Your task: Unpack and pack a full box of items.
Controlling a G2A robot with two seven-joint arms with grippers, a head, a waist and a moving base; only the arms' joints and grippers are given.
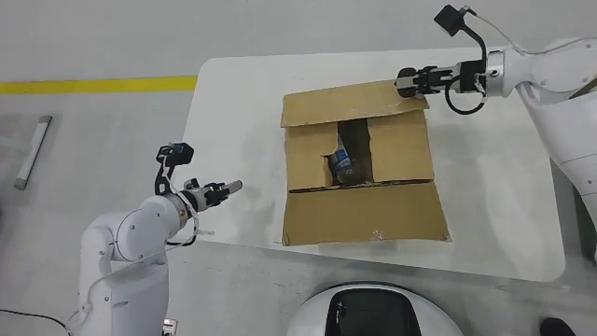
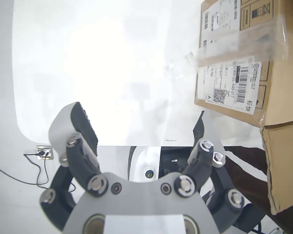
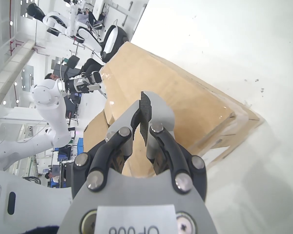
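Box flaps partly over blue item; loose tape outside.

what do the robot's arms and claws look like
The left arm and right arm are glossy white with black cables. The left claw and right claw have silver fingers, black ribbed pads, black linkages and silver bolts.

It was a robotics lab or factory hall. A grey floor with a yellow line lay beside the table, and other white robots stood behind.
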